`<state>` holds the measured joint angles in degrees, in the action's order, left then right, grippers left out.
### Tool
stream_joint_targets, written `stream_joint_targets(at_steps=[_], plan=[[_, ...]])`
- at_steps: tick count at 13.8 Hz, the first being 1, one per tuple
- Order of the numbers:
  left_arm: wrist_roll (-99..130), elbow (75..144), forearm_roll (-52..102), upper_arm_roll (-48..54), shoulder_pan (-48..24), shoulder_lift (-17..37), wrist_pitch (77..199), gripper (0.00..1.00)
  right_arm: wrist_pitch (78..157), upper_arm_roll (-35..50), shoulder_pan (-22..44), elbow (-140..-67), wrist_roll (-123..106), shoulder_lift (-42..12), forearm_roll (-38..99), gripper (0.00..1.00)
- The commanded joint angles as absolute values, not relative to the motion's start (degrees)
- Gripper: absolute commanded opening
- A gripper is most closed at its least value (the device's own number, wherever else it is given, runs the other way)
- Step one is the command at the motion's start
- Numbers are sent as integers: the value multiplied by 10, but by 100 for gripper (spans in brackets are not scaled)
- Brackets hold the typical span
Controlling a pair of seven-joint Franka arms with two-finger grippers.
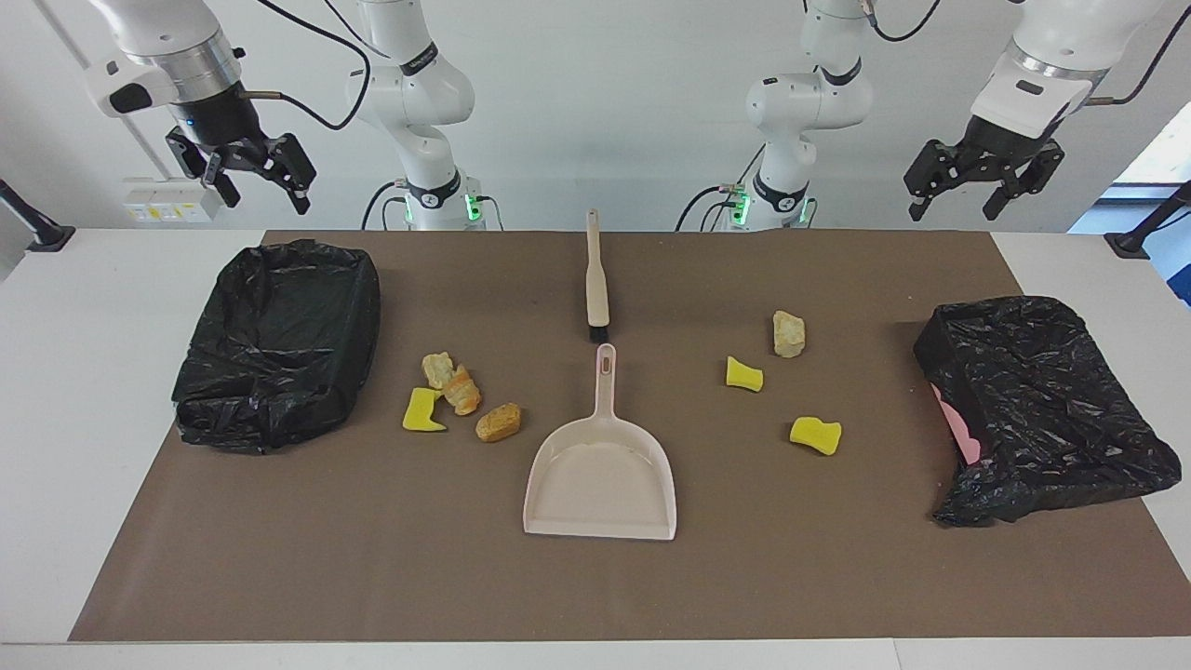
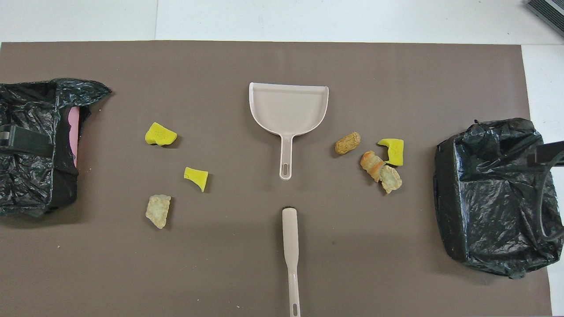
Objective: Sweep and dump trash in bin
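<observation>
Jaws apart and empty on both arms: the right gripper (image 1: 244, 177) hangs high over the tabletop's (image 1: 56, 372) edge by the black-lined bin (image 1: 279, 344) at its own end, while the left gripper (image 1: 984, 180) hangs high at the other end, above the second black-lined bin (image 1: 1042, 400), which shows a pink edge. On the brown mat (image 1: 372, 558) the trash lies in two loose groups. Toward the right arm's end, two bread-like chunks (image 1: 453, 381) touch each other, with a yellow sponge piece (image 1: 423, 410) just beside them and a third brown chunk (image 1: 499, 422) near. Toward the left arm's end lie a pale chunk (image 1: 788, 333) and two yellow sponge scraps (image 1: 743, 373), (image 1: 815, 434), apart from one another. Between the groups sit the beige dustpan (image 1: 600, 475), handle pointing toward the robots, and the brush (image 1: 595, 279) nearer the robots, in line with it. Scraps look light and soft, likely to roll or skid ahead of bristles; the stiff tools seem best taken by their handles. No brand, label or writing can be read.
</observation>
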<state>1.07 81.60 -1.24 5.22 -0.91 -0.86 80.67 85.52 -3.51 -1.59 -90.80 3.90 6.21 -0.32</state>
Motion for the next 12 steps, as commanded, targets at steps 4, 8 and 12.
stream_joint_targets(at_steps=[4,8,12], plan=[[18,844,3,47,-18,-29,820,100,846,-35,-18,-910,27,68,9,100],[18,850,4,47,-27,-29,825,100,846,-35,-18,-910,27,68,8,100],[18,851,4,47,-27,-29,827,100,846,-35,-18,-910,27,68,8,100]])
